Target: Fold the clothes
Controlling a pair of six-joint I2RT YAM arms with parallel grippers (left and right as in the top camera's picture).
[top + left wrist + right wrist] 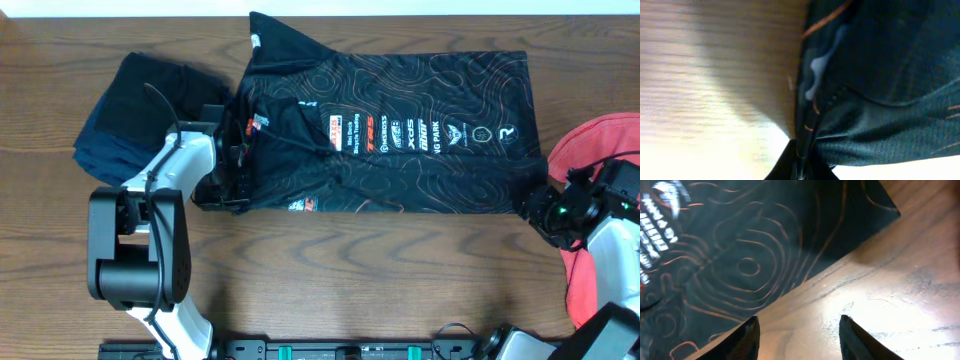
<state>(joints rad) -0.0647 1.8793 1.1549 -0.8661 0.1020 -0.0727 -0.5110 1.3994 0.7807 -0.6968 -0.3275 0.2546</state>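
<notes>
You see the black jersey [420, 130], thin smooth knit w/ orange contour lines, lying flat as 1 rough rectangle at table centre. The left gripper [236, 180] is closed on its left edge, fabric pinched. The right gripper [799, 330] stands open over the brown wood table [400, 270], just beside the jersey's right corner and near the coral-red T-shirt [600, 150].

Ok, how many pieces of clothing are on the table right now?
3. The black jersey is spread across the middle, a dark folded bundle sits just left of it, and a coral-red T-shirt lies at the far right edge. The bundle may hide more.
</notes>
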